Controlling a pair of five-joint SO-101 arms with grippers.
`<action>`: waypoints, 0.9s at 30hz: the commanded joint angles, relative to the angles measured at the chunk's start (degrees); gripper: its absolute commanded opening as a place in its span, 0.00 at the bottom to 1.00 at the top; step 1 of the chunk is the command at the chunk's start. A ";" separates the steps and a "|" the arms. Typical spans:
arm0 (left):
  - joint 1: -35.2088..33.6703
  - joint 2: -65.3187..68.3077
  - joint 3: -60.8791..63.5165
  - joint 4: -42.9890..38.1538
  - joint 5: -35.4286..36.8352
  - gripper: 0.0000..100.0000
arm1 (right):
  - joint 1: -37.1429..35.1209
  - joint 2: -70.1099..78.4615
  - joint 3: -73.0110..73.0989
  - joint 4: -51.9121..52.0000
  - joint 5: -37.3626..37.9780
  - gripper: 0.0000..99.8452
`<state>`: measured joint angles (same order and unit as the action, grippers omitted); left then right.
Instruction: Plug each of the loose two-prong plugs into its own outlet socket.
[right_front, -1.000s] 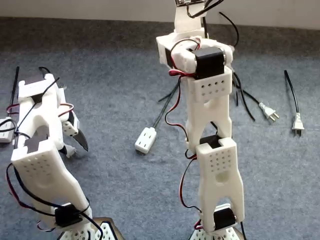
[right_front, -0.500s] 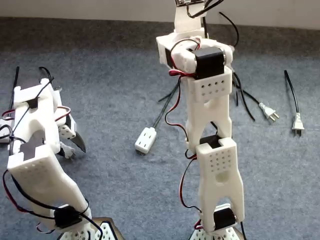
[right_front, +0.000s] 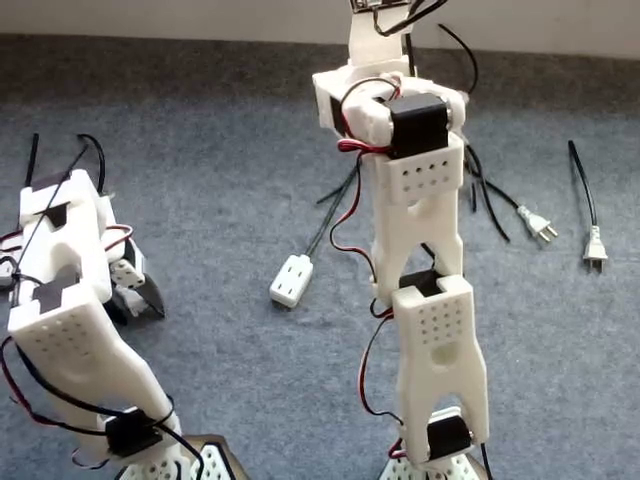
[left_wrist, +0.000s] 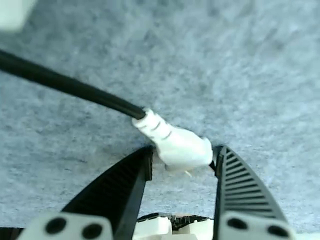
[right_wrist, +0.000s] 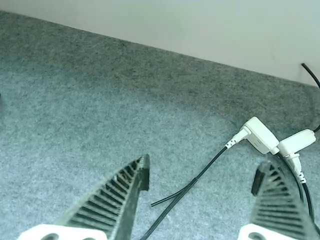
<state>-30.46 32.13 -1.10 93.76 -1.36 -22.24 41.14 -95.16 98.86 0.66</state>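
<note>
A white two-prong plug (left_wrist: 175, 145) on a black cord (left_wrist: 65, 82) lies on the grey carpet between the fingers of my left gripper (left_wrist: 183, 151), which is open around it. This gripper (right_front: 140, 295) hangs low at the left of the table. A white outlet socket (right_front: 291, 280) lies mid-table, its cord running back. Two more loose plugs (right_front: 543, 228) (right_front: 595, 247) lie at the right. My right gripper (right_wrist: 202, 165) is open above black cords on the carpet near the back wall, with two white cord ends (right_wrist: 260, 135) (right_wrist: 295, 142) beyond it.
The right arm (right_front: 415, 200) stretches up the middle of the table toward the back. Black cords (right_front: 480, 185) trail beside it. A white block (left_wrist: 12, 10) sits at the edge of the left wrist view. A pale wall (right_wrist: 200, 25) borders the carpet.
The left arm has swung left and toward the front, carrying its gripper lower. The right arm, the socket and the right-hand plugs have not moved.
</note>
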 joint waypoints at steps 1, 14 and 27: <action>1.45 -4.26 -5.23 5.27 -0.26 0.17 | -0.48 -1.10 -4.35 1.63 0.62 0.32; 9.98 -11.74 -3.47 3.16 5.63 0.06 | -0.48 -1.19 -4.35 1.71 0.62 0.32; 0.31 -3.21 1.27 -7.03 3.60 0.06 | -0.48 -1.19 -4.35 1.80 0.62 0.32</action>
<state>-25.54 27.82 -0.22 88.92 4.00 -22.24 41.14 -95.16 98.86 0.66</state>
